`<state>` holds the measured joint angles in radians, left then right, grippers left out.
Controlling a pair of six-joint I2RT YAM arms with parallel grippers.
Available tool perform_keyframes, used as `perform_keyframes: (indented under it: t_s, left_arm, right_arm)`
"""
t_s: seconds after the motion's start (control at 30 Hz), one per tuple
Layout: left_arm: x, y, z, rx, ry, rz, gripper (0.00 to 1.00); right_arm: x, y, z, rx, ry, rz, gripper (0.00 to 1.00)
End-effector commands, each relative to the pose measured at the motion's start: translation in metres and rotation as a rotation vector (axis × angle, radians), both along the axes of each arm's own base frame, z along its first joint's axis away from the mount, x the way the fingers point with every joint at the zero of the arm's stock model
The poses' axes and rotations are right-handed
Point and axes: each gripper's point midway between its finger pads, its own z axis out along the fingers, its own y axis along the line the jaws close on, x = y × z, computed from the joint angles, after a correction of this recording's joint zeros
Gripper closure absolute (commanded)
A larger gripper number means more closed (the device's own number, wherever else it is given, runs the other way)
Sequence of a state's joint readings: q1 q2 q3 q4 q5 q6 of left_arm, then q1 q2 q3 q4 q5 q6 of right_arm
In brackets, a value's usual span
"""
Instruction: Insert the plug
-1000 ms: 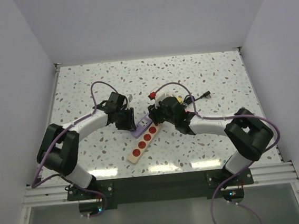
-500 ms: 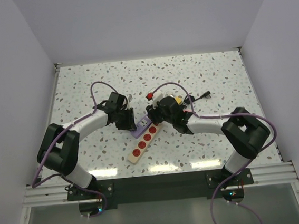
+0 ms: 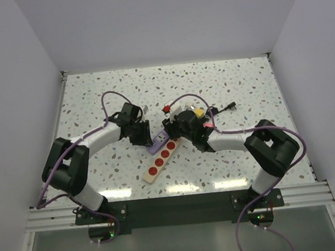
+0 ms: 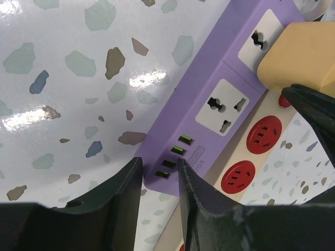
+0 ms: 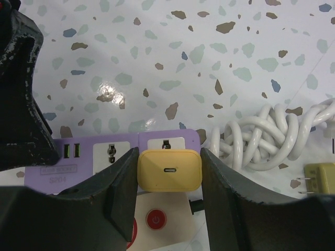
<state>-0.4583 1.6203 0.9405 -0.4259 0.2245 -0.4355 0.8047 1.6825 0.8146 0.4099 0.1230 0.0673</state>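
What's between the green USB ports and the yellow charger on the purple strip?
One empty socket lies between the USB ports and yellow charger, clearest in left wrist view.

Between the right fingers [image 5: 99, 198], matt, faintly grainy black plastic, the yellow plug [image 5: 169, 170] is smooth satin plastic; ahead of the left fingers [image 4: 120, 204], the purple power strip [image 4: 209, 104] is smooth, softly sheened plastic; the speckled tabletop [image 4: 78, 78] beside them is glossy, throwing glare.
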Motion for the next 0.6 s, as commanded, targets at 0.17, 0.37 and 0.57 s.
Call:
perform_keyframes:
  t_s: [0.17,0.37,0.57]
  left_arm:
    - [-0.009,0.012,-0.024,0.071,0.072,0.017,0.64]
    - [-0.007,0.007,-0.022,0.053,0.076,0.017,0.64]
    - [-0.005,0.003,-0.019,0.033,0.077,0.016,0.65]
  right_arm:
    - [-0.065,-0.019,-0.081,-0.16,0.227,0.057,1.0]
    - [-0.075,-0.028,-0.095,-0.178,0.254,0.042,1.0]
    - [-0.079,-0.031,-0.105,-0.197,0.269,0.043,1.0]
